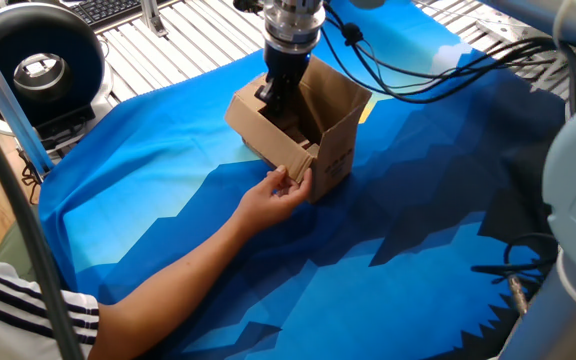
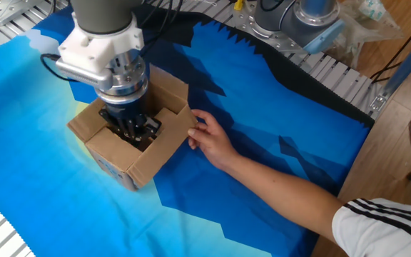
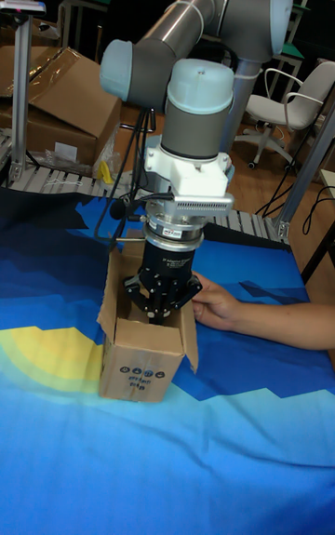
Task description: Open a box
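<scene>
The box (image 1: pixel 334 150) is a small brown carton standing on the blue cloth (image 1: pixel 168 160), with its top flaps spread upward and black print on one side. It also shows in the other fixed view as the box (image 2: pixel 117 161) and in the tall view as the box (image 3: pixel 140 358). My gripper (image 1: pixel 272 100) points straight down into the box's open top. In the tall view the gripper (image 3: pixel 160 312) has its fingers drawn together, with nothing seen between them and the tips just at the box's opening. A person's hand (image 2: pixel 210 135) grips the box's near corner flap.
The person's forearm (image 1: pixel 168 270) stretches across the cloth from the table edge. A round black device (image 1: pixel 38 62) and a keyboard (image 1: pixel 108 8) sit at the back left. Cables (image 1: pixel 418 62) trail from my wrist. My own arm's base (image 2: pixel 312 18) stands behind the cloth.
</scene>
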`<action>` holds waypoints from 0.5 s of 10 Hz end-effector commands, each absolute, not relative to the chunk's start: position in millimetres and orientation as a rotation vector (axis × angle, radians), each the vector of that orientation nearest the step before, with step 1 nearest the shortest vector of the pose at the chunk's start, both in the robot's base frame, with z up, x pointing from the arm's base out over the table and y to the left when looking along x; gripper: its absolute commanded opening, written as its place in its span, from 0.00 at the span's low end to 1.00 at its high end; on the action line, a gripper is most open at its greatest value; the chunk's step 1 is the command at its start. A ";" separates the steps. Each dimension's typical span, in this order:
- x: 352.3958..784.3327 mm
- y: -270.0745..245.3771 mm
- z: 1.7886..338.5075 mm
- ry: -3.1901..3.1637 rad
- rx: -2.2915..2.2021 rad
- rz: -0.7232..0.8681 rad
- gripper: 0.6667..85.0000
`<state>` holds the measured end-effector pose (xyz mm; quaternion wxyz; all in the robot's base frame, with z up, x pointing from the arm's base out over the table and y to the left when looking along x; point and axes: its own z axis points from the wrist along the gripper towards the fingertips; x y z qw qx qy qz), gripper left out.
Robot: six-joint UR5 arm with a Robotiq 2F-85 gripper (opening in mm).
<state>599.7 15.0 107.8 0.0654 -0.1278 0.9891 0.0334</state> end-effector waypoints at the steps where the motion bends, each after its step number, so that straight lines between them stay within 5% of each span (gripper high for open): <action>1: 606.8 16.9 109.2 2.951 -0.378 0.093 0.01; 5: 633.7 12.0 119.3 2.893 -0.412 0.002 0.01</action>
